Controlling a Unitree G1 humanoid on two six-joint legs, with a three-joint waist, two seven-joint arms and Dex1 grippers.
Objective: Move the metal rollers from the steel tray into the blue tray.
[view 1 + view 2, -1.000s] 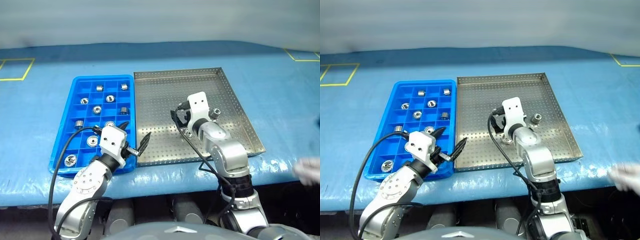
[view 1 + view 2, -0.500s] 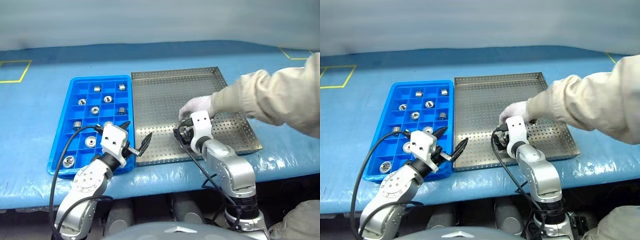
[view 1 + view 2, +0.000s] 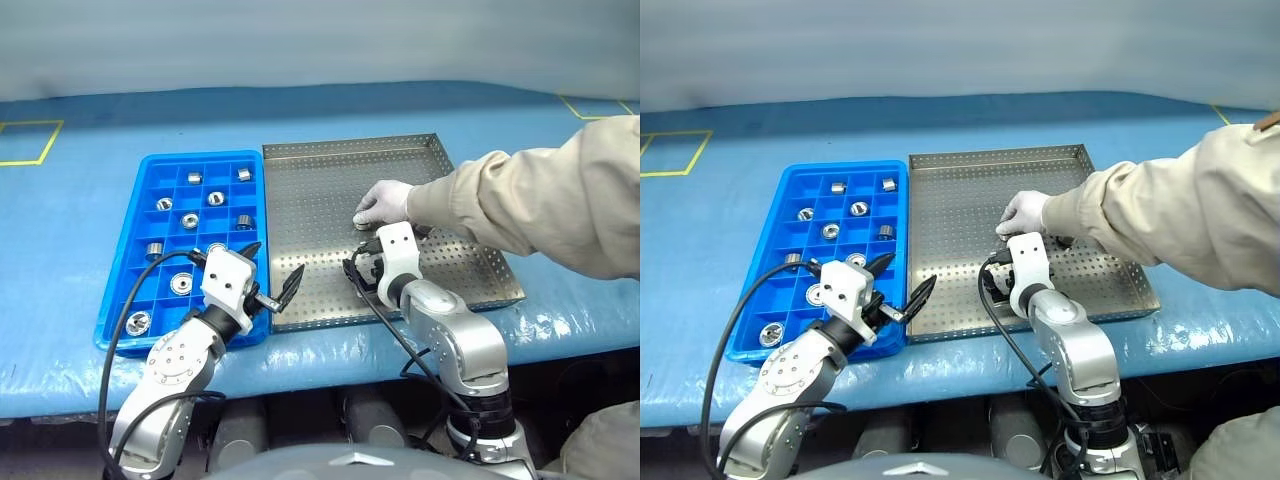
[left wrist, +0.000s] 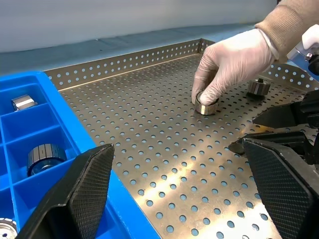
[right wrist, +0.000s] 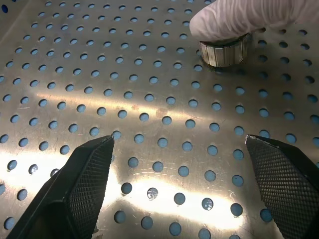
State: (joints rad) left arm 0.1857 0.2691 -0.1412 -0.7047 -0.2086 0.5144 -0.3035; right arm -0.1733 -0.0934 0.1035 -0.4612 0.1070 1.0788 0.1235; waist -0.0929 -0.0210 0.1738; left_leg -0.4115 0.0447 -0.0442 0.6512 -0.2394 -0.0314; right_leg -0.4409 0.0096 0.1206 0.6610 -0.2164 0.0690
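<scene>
The steel tray [image 3: 320, 180] lies in the middle of the table, with the blue tray [image 3: 205, 157] against its left side. Several metal rollers [image 3: 190, 221] sit in the blue tray's compartments. A person's gloved hand [image 3: 383, 200] presses on one roller [image 5: 224, 50] on the steel tray's floor, and a second roller [image 4: 259, 87] stands to the right of it. My right gripper [image 5: 178, 142] hangs open over the steel tray's floor, a little nearer to me than that roller and holding nothing. My left gripper [image 3: 272, 262] stands open and empty over the near edge where the two trays meet.
The person's beige sleeve [image 3: 520, 200] reaches in from the right across the steel tray's right rim. Both trays rest on a blue table cover [image 3: 90, 200] with yellow tape marks [image 3: 30, 140] at the far left.
The person's hand came in from the right and now rests on a roller in the steel tray. My right gripper drew back toward the near rim and tipped downward. The left gripper stayed put.
</scene>
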